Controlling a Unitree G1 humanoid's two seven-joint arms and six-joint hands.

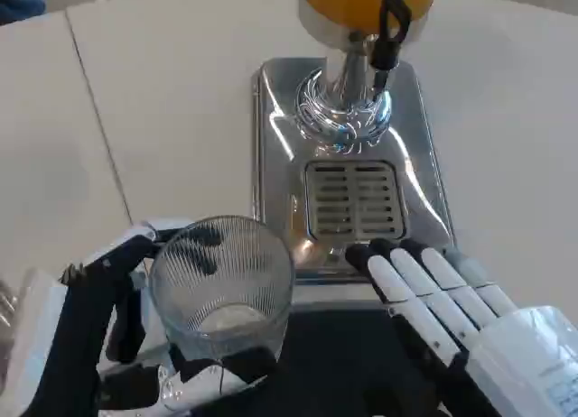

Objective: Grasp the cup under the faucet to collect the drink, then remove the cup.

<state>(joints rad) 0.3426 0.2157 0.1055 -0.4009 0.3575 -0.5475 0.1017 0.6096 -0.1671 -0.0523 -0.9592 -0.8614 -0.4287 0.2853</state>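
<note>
A clear ribbed glass cup (221, 282) stands upright at the lower left, in front of the dispenser's tray and to its left. My left hand (117, 336) grips it, with fingers wrapped round its far side and base. The drink dispenser has an orange tank (348, 2), a black tap lever (393, 24) and a chrome stem over a shiny steel base (271, 146) with a slotted drip grille (354, 200). My right hand (452, 300) hovers flat at the lower right, its fingers straight, holding nothing.
The white table (135, 119) spreads to the left and right of the dispenser. A dark seam runs across it at the left. A dark surface (334, 354) lies between my hands at the bottom.
</note>
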